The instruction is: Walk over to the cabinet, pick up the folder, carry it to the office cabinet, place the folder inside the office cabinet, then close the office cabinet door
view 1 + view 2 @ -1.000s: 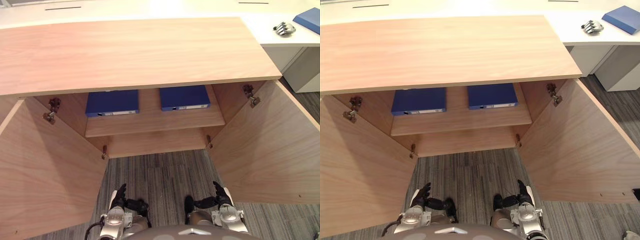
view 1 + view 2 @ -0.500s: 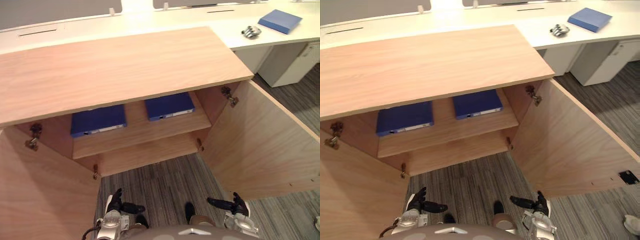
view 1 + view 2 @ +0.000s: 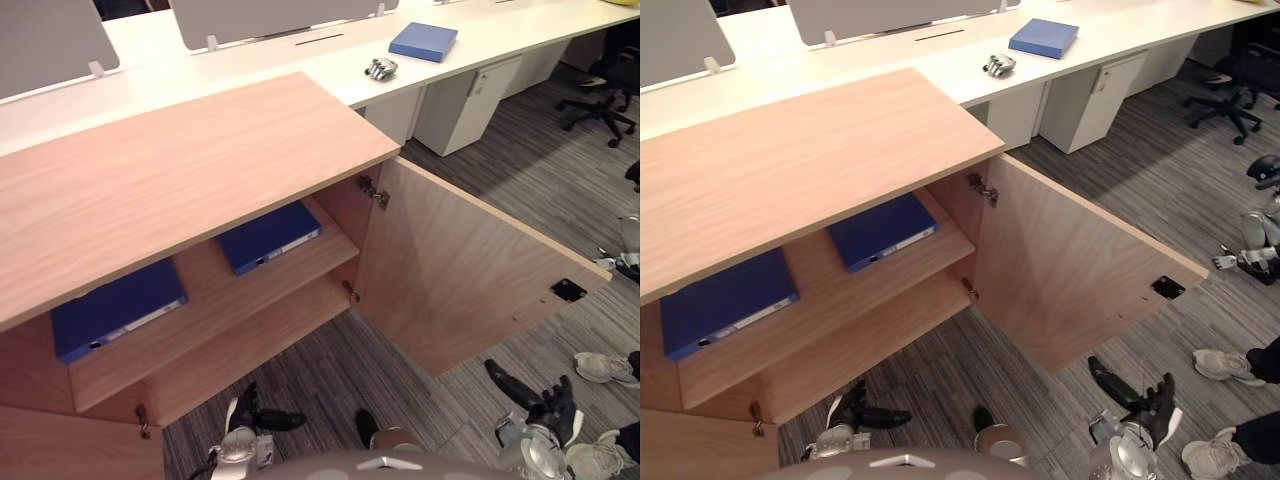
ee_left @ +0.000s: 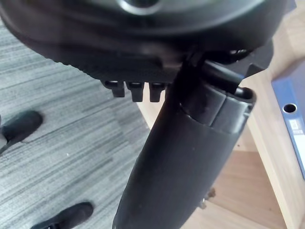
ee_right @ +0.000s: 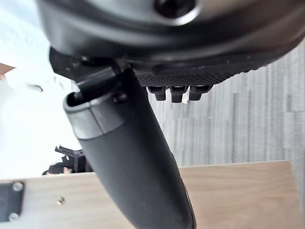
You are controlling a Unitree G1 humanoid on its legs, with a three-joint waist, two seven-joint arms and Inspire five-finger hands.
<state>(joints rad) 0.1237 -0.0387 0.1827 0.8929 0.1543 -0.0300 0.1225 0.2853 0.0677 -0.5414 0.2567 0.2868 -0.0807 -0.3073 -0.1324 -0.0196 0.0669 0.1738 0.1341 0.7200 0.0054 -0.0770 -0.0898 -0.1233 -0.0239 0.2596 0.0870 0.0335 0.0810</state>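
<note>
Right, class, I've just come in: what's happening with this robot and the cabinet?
The robot faces a wooden cabinet whose right door stands wide open. On its upper shelf lie the left folder and the right folder, both blue and flat. The left hand and right hand hang low over the carpet, open and empty. A third folder lies on the white desk beyond.
</note>
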